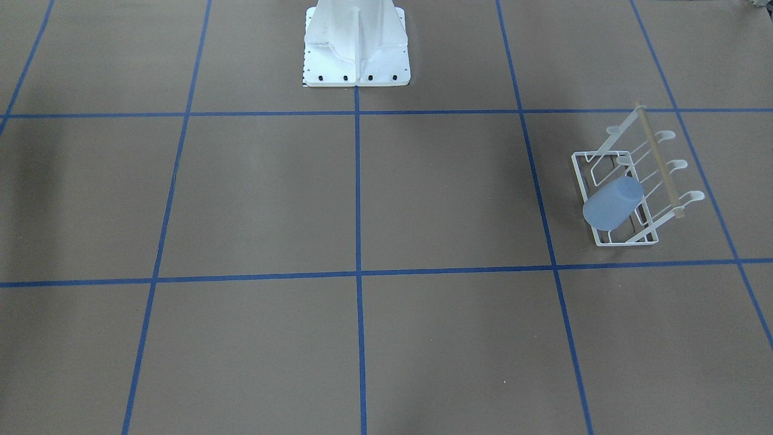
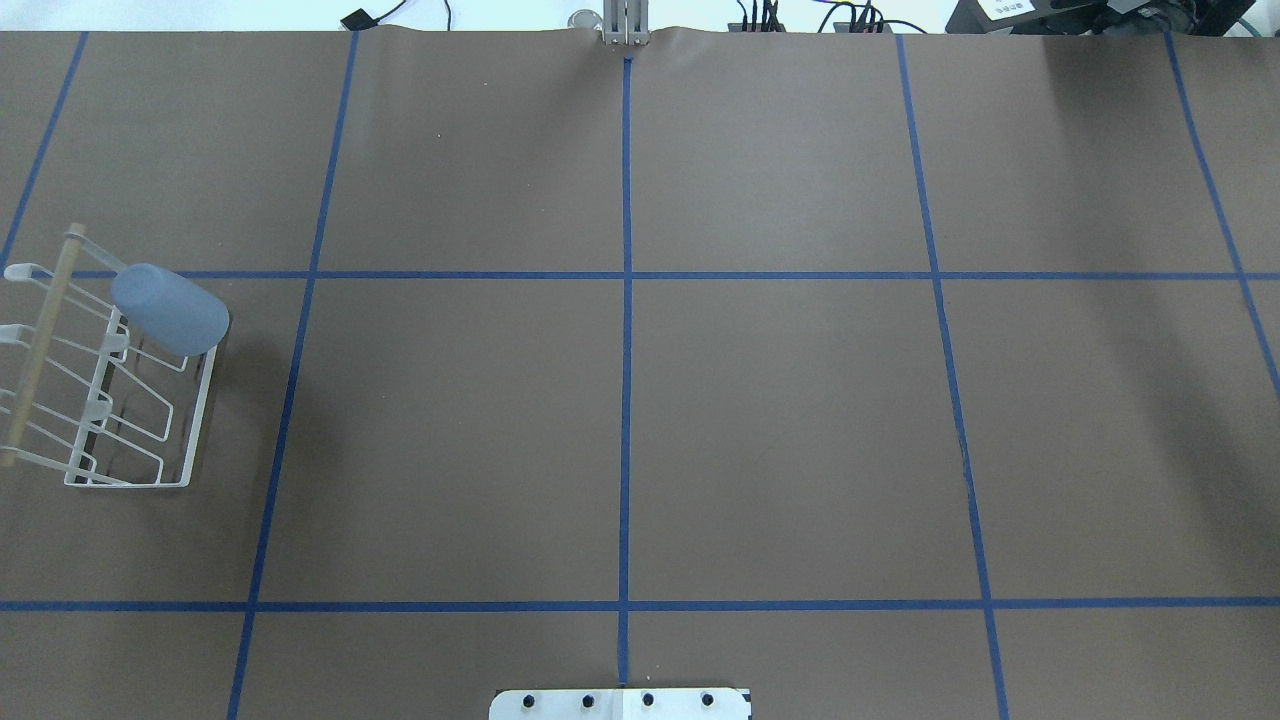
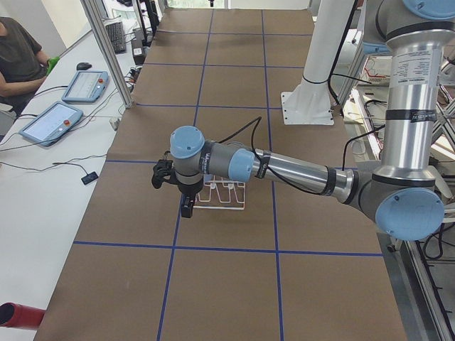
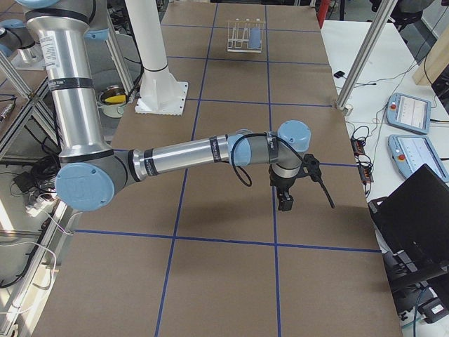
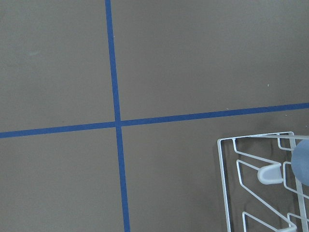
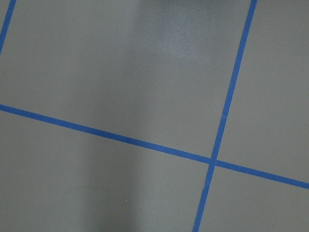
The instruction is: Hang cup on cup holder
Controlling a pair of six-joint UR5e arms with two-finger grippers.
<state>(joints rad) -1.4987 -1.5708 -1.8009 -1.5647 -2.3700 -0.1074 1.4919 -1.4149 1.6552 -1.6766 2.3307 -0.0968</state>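
Note:
The light-blue cup [image 1: 612,202] sits mouth-down and tilted over a prong at one end of the white wire cup holder [image 1: 694,195], below its tan wooden rod [image 1: 660,163]. In the overhead view the cup [image 2: 170,308] and cup holder [image 2: 200,420] are at the table's left edge. The left wrist view shows a corner of the cup holder [image 5: 263,175] and a sliver of the cup [image 5: 301,162]. My left gripper [image 3: 186,206] hangs just beside the cup holder [image 3: 224,195]; I cannot tell whether it is open. My right gripper [image 4: 285,203] hangs over bare table, far from the cup [image 4: 255,35]; I cannot tell whether it is open.
The white robot pedestal [image 1: 356,48] stands at the table's middle edge. Blue tape lines divide the brown table. Tablets [image 3: 53,121] and a seated person [image 3: 18,57] are beside the table; a laptop [image 4: 414,210] stands beside it too.

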